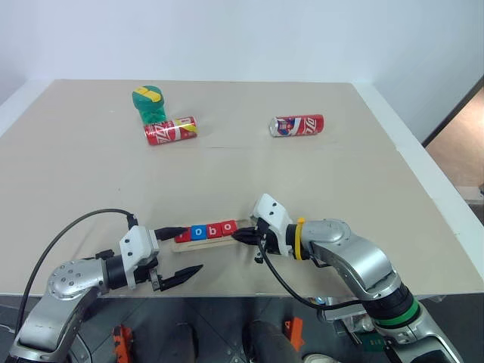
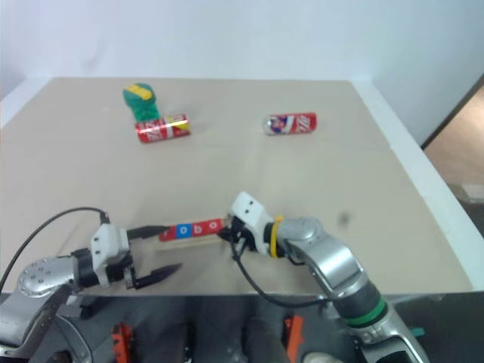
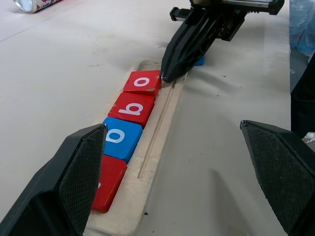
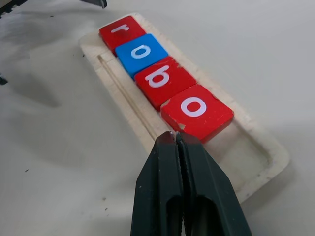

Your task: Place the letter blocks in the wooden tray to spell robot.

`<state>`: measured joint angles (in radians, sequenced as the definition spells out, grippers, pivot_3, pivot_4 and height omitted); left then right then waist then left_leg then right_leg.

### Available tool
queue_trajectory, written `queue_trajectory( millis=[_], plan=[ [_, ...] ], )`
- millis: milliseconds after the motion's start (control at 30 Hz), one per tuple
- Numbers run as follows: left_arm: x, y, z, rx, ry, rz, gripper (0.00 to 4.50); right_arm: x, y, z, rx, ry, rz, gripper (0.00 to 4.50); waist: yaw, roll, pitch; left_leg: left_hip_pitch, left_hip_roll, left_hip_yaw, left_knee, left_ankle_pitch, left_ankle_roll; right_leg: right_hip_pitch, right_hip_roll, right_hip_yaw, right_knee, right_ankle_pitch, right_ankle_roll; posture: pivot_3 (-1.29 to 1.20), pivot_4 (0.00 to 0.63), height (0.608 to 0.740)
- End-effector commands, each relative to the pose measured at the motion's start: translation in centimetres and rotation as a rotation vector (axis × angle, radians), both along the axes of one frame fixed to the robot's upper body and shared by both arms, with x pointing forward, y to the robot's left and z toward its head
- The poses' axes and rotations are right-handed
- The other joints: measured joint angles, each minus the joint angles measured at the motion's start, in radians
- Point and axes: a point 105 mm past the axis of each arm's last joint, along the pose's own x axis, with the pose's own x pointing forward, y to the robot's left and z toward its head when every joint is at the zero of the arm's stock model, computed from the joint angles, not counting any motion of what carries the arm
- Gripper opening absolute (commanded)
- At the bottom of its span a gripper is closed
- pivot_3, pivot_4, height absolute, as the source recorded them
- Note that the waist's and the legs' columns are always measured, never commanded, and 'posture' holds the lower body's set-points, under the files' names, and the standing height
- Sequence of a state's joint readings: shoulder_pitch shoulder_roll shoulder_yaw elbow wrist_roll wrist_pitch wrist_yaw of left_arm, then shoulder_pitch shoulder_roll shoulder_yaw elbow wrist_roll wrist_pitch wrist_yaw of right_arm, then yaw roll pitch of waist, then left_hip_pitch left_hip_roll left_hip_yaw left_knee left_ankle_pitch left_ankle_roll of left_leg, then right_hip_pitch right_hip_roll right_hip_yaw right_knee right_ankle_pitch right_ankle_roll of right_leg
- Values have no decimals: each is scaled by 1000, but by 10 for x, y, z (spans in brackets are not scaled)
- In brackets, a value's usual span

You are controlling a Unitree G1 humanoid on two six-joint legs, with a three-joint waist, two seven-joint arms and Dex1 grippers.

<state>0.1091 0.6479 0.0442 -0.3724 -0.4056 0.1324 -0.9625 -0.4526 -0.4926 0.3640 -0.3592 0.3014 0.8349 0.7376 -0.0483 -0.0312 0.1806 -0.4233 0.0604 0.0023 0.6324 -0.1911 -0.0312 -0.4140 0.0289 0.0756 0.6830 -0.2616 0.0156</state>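
Note:
The wooden tray (image 4: 256,157) lies near the table's front edge. In it sit a red r (image 4: 119,30), a blue o (image 4: 141,51), a red b (image 4: 162,78) and a red o (image 4: 197,110) in a row; the red o is slightly skewed. My right gripper (image 4: 174,137) is shut and holds nothing, its tips at the tray's rim beside the red o. Behind it a corner of another blue block (image 3: 200,61) peeks out on the table. My left gripper (image 1: 193,248) stands open at the tray's r end, one finger beside the r tile.
Two red soda cans (image 1: 171,130) (image 1: 296,125) lie on their sides at the far part of the table, with a green and yellow object (image 1: 149,102) beside the left one. The table's front edge (image 1: 227,291) runs just below both grippers.

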Motion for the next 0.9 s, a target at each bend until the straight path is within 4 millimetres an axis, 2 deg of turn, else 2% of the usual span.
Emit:
queue_trajectory(
  millis=[33, 167, 267, 367, 433, 533, 700, 733, 900],
  plan=[
    [-2, -2, 9, 8, -50, -11, 4500, 1, 9, 10, 19, -46, 25, 47, 0, 0, 0, 0, 0, 0, 0, 0, 0, 0, 0, 0, 0, 0, 0, 0, 150, 740],
    [-1, -2, 7, 9, -49, -10, 4500, 0, 14, 22, 41, -80, 43, 47, 0, 0, 0, 0, 0, 0, 0, 0, 0, 0, 0, 0, 0, 0, 0, 0, 150, 740],
    [-1, -3, 8, 5, -50, -15, 4500, 6, 4, 38, 44, -144, 43, 47, 0, 0, 0, 0, 0, 0, 0, 0, 0, 0, 0, 0, 0, 0, 0, 0, 150, 740],
    [-4, -9, 12, -16, -29, -62, 4500, 14, -23, 61, 81, -148, 46, 842, 2, 0, 0, -1, -1, 0, 0, 0, 0, 0, -1, 0, 0, 0, 0, 0, 150, 740],
    [-11, -16, 15, -30, 2, -126, 4500, 9, -44, 64, 70, -125, 113, 1524, 4, 0, 0, -1, -2, 0, 1, 0, 0, 1, -2, 0, 0, 0, 1, 0, 150, 740],
    [-18, -25, 18, -36, 52, -211, 4500, 2, -68, 48, -1, -92, 224, 2555, 5, 0, 0, 0, -2, 0, 1, 0, 0, 2, -3, -1, -1, -1, 1, 0, 150, 740],
    [-26, -39, 24, -18, 91, -336, 4500, 3, -79, 25, -85, -117, 369, 4307, -5, 1, 1, 2, -1, 0, 1, -1, 1, 2, 0, 0, -1, -1, 0, 0, 150, 740],
    [-26, -40, 25, -11, 91, -349, 4500, 6, -78, 23, -89, -133, 383, 4421, -5, 1, 1, 3, 0, 0, 1, -1, 1, 3, 1, 0, 0, 0, 0, 0, 150, 740],
    [-22, -41, 26, 6, 72, -353, 4500, 19, -69, 19, -94, -194, 442, 4421, -4, 2, 1, 4, 1, -1, 1, -1, 1, 4, 3, 0, 1, 0, -1, 0, 150, 740]
  ],
)
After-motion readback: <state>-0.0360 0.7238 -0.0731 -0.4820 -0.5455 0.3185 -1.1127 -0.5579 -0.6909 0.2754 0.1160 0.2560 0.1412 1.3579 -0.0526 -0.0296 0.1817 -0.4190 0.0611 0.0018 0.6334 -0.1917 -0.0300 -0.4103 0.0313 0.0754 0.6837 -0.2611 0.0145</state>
